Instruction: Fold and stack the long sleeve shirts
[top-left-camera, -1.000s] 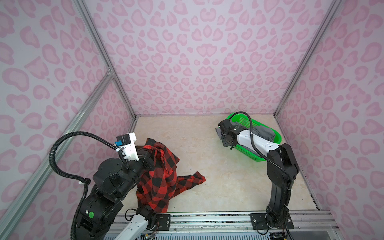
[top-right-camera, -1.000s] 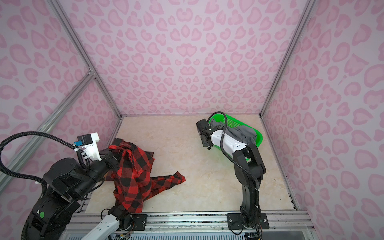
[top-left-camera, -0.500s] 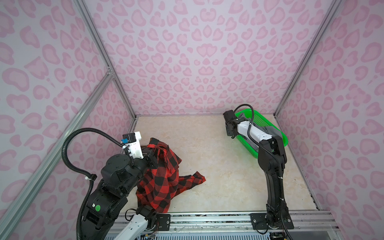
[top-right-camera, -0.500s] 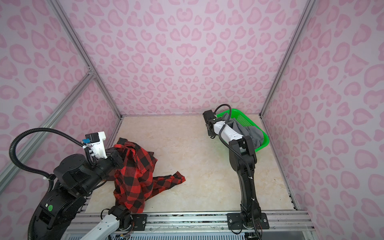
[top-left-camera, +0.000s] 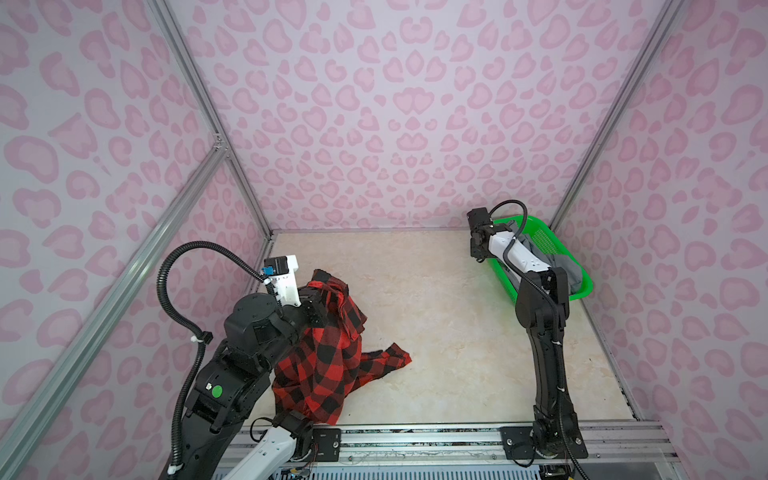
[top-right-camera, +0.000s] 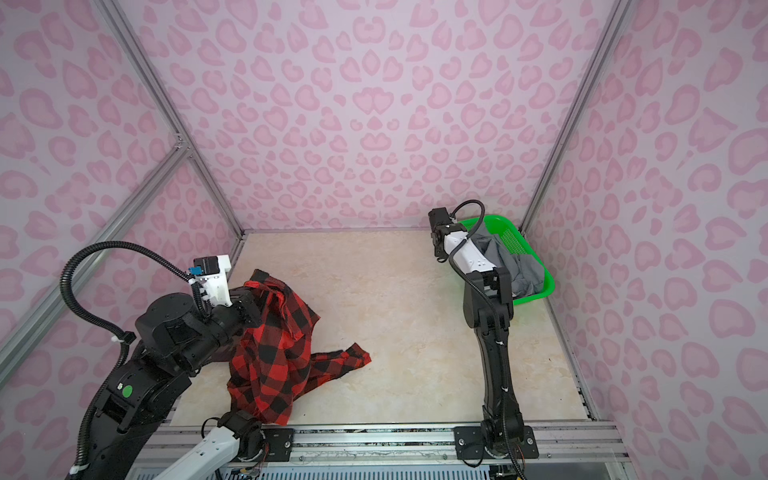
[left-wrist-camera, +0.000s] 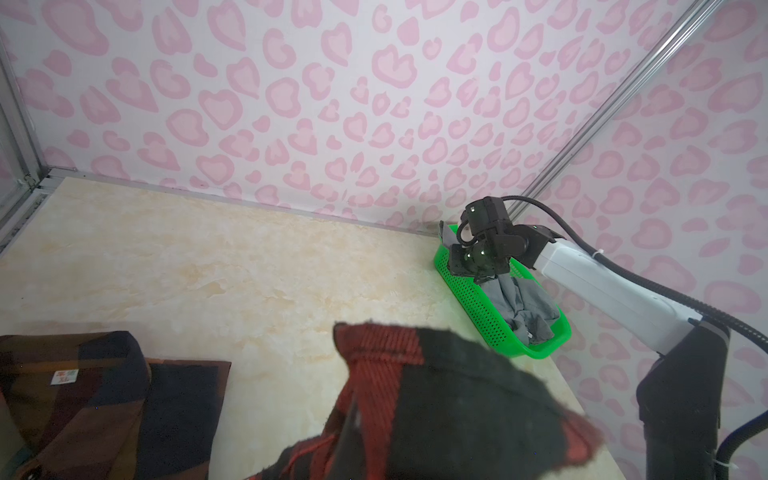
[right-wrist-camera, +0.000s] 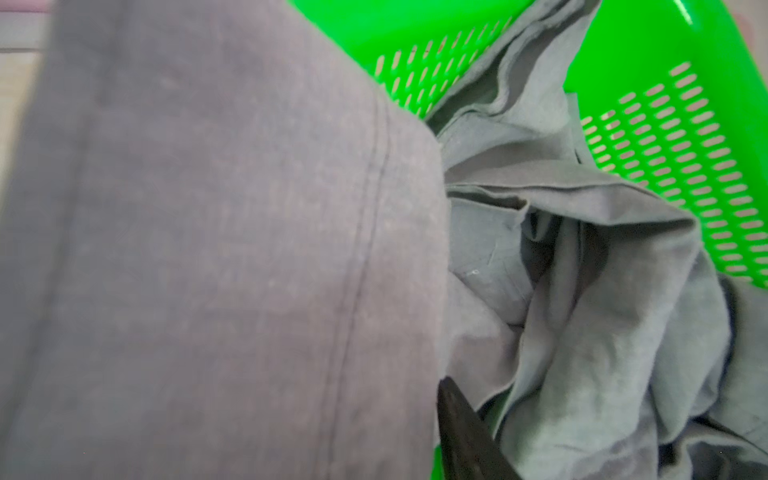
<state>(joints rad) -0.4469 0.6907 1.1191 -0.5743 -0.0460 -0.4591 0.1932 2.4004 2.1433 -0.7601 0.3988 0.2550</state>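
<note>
The left tool, closed on the red-and-black flannel, holds one end raised at the counter's left; the shirt's long axis runs down from the tool toward the front rail, a sleeve trailing toward centre; the dark plaid shirt lies flat near it, its small label unreadable; the plain grey shirt lies crumpled in the green basket at far right; the right tool is over the basket's end, jaws hidden by grey cloth, grip cannot be told.

Black left arm, green-dotted, and black right arm with white forearm shell; ribbed black cable hoses on both.
</note>
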